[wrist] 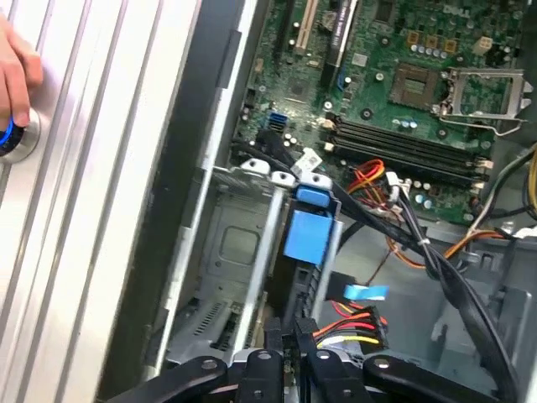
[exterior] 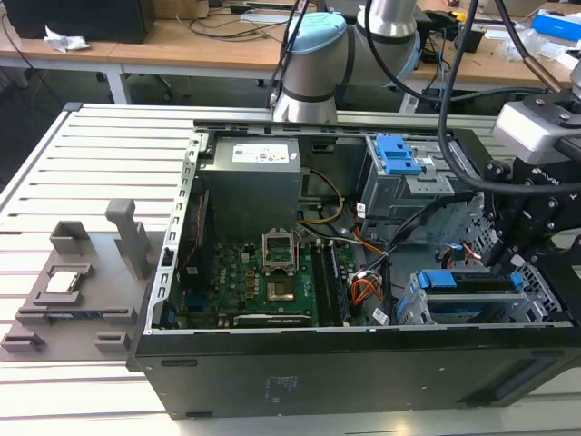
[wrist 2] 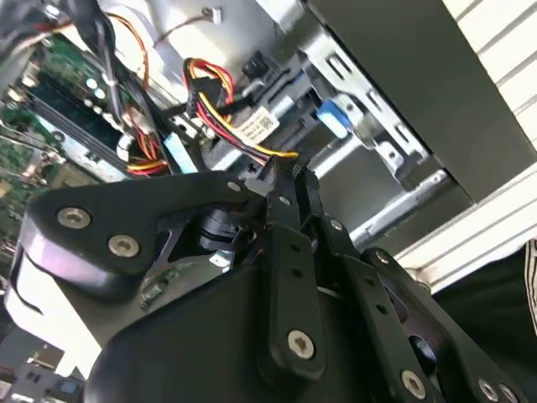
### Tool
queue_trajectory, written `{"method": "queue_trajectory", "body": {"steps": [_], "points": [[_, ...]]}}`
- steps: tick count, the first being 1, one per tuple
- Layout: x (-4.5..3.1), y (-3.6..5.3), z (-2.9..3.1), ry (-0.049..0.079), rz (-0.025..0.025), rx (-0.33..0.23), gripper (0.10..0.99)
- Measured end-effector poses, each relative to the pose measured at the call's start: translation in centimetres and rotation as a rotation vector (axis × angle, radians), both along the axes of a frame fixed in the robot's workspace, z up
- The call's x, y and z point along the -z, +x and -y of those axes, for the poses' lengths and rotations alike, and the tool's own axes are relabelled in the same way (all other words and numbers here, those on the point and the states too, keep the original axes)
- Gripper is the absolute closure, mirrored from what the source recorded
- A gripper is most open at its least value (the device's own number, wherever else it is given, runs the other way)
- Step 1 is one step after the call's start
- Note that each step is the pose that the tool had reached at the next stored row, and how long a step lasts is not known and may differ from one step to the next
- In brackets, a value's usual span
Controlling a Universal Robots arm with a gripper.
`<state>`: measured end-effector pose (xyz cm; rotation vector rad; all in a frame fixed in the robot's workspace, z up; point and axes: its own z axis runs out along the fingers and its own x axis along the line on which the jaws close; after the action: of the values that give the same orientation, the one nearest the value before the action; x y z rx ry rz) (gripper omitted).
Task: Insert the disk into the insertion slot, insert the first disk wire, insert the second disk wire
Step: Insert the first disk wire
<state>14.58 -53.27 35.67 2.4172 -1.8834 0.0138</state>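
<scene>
- Wooden workbenches (exterior: 182, 41) strewn with cables stand behind a slatted light table (exterior: 91, 163), which carries an open black computer case (exterior: 318, 372) lying on its side.
- The robot's hand (exterior: 507, 259) reaches down into the case at the exterior view's right end, above the low drive bay.
- In both wrist views the hand (wrist 2: 287, 172) (wrist: 292, 332) has its two black fingers drawn close together, clamped on the connector end of the disk wire (wrist 2: 239, 126) (wrist: 352, 323), a red, yellow and black bundle that runs away from the fingertips.
- The disk (exterior: 472, 283) (wrist: 306, 235) already sits inside the insertion slot (exterior: 472, 313) (wrist: 226, 252), just beyond the fingertips, with its bright blue carrier showing at both ends.
- The connector is right at the near end of the disk; whether it is seated cannot be told.
- A flat light-blue cable (wrist: 365, 291) lies just beside the hand, next to the wire bundle.
- The taller grey cage (exterior: 404, 186) with its blue latch (exterior: 398, 153) stands near the hand, on the side toward the arm's base.
- The green motherboard (exterior: 263, 282) (wrist: 394, 75) lies farther from the hand, past the disk.
- A grey fixture tray (exterior: 73, 291) rests on the table well apart from the hand, outside the case.
- A person's fingers (wrist: 13, 75) rest by a round button with a blue ring (wrist: 13, 138) on the table, outside the case wall.
</scene>
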Motion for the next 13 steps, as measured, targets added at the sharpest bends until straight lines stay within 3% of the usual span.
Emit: {"method": "queue_trajectory", "body": {"steps": [7,9,13], "points": [[0.76,0.00,0.06,0.005,-0.0002,0.136,0.914],[0.79,-0.01,0.07,0.012,-0.0006,0.155,0.914],[0.88,0.00,0.07,0.043,-0.0028,0.200,0.914]]}}
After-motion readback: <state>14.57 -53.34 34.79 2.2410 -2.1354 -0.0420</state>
